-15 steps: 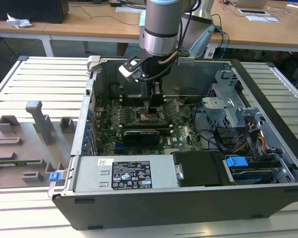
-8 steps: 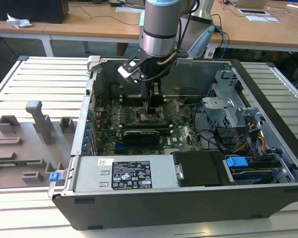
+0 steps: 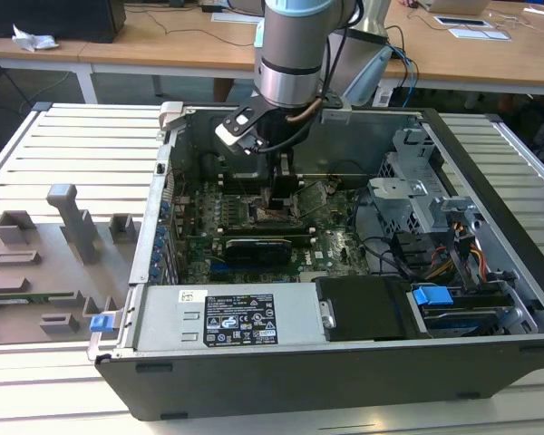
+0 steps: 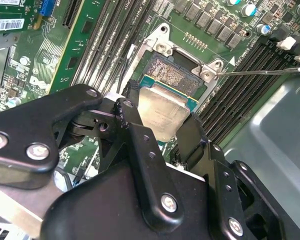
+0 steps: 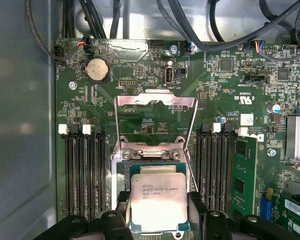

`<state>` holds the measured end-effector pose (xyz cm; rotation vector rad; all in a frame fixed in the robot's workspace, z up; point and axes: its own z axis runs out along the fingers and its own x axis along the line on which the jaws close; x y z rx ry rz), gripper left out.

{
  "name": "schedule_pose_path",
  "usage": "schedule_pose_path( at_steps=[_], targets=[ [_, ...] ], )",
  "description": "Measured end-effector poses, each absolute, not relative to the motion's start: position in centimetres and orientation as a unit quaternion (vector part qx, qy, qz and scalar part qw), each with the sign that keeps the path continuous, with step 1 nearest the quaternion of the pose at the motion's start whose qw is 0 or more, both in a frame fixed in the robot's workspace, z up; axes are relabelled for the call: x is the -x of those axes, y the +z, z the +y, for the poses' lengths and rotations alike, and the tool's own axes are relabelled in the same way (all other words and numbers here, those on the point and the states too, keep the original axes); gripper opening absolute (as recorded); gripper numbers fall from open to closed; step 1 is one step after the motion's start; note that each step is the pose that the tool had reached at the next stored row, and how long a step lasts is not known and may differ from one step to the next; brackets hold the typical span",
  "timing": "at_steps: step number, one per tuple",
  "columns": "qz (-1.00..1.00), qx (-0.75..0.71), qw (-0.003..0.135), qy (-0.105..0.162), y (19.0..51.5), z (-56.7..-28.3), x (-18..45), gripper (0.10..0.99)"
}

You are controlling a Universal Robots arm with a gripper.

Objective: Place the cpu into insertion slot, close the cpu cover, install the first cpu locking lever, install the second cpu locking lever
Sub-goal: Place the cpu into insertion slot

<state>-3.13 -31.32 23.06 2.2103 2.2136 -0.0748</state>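
- The arm (image 3: 295, 54) reaches straight down, its wrist vertical.
- The gripper (image 5: 159, 202) points downward, its black fingers (image 5: 196, 207) pressed against two opposite edges of the cpu (image 5: 157, 187).

Dull silvery metal cpu (image 5: 157, 202)

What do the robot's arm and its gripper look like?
The arm is a thick, round, silver-grey tube with a pale blue band at its top. A brownish cable curls beside its wrist end. The gripper is black and chunky, made of jointed bars dotted with shiny silver screws.
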Motion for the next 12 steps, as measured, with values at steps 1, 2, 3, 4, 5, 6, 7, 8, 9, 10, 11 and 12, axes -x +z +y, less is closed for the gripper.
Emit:
schedule_pose_path(
  at_steps=[1,2,3,4,5,6,7,8,9,10,11,12],
  targets=[
    [0.707,-0.706,0.006,-0.024,22.9,-31.3,3.1,0.541],
    [0.707,-0.706,0.006,-0.024,22.9,-31.3,3.1,0.541],
    [0.707,-0.706,0.006,-0.024,22.7,-31.3,3.1,0.541],
    [0.707,-0.706,0.006,-0.024,22.6,-31.3,3.1,0.541],
    [0.707,-0.706,0.006,-0.024,22.5,-31.3,3.1,0.541],
    [0.707,-0.706,0.006,-0.024,22.5,-31.2,3.2,0.541],
    [0.707,-0.706,0.006,-0.024,22.4,-31.2,3.2,0.541],
    [0.707,-0.706,0.006,-0.024,22.3,-31.1,3.3,0.541],
    [0.707,-0.706,0.006,-0.024,22.3,-31.1,3.3,0.541],
    [0.707,-0.707,0.006,-0.024,22.2,-31.1,3.5,0.541],
    [0.707,-0.707,0.006,-0.024,22.0,-31.1,3.8,0.541],
    [0.704,-0.710,0.006,-0.024,21.8,-31.1,3.8,0.541]
  ],
)
